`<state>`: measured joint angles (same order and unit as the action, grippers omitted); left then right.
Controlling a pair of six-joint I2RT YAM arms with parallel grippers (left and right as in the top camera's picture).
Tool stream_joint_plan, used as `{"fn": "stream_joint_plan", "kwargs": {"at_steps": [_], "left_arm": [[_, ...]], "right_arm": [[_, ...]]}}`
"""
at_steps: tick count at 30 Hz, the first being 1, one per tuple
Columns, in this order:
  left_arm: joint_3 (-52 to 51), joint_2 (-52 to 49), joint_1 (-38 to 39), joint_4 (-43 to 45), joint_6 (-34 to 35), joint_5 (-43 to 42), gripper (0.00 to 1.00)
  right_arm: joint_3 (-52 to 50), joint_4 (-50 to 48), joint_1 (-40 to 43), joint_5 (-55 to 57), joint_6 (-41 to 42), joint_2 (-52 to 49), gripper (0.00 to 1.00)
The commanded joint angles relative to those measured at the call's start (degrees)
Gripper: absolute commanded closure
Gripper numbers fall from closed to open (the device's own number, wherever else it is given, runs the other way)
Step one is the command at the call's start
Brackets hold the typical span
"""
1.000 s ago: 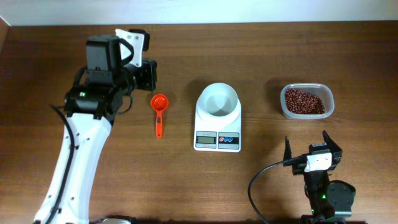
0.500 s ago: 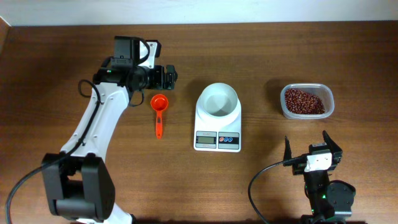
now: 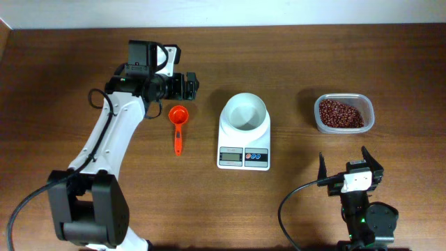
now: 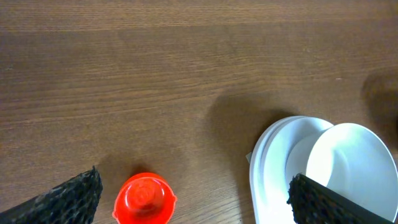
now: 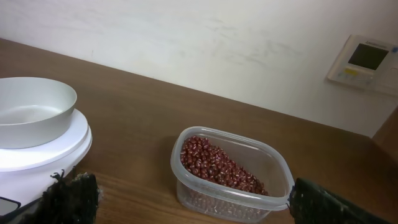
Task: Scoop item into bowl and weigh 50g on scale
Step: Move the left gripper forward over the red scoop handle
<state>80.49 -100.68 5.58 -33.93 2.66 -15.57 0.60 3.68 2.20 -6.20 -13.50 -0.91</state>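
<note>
While both my tools stand spread and empty, nothing has been scooped. Nearest: right tool (image 3: pixel 343 157), jaws wide, holding nothing. Mid-desk (image 3: pixel 390 63): scale (image 3: pixel 243 157) with the white bowl (image 3: pixel 244 111) sitting on it, bare inside; display unreadable. Left of it the orange scoop (image 3: pixel 178 125) lies untouched; right of it the beans (image 3: pixel 340 113) sit in the clear tub (image 3: pixel 370 116). Farthest: left tool (image 3: pixel 192 86) hovers just beyond the scoop's cup, jaws apart. Left to do: grasp, load, pour, weigh.
</note>
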Motion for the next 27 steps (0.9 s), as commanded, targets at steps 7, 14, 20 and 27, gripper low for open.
{"fn": "stream_joint_plan", "kwargs": {"at_steps": [7,14,20,27], "left_arm": [[0.98,-0.35,-0.28,-0.13,-0.5,0.39,0.01],[0.98,-0.37,-0.28,-0.07,-0.5,0.42,0.01],[0.98,-0.35,-0.28,0.09,-0.5,0.37,0.01],[1.01,-0.35,-0.35,-1.77,-0.48,0.39,1.0]], "right_arm": [[-0.28,0.39,-0.31,0.35,0.39,0.22,0.01],[-0.28,0.39,-0.31,0.35,0.39,0.2,0.01],[-0.28,0.39,-0.31,0.35,0.39,0.2,0.01],[-0.28,0.39,-0.31,0.35,0.39,0.2,0.01]]}}
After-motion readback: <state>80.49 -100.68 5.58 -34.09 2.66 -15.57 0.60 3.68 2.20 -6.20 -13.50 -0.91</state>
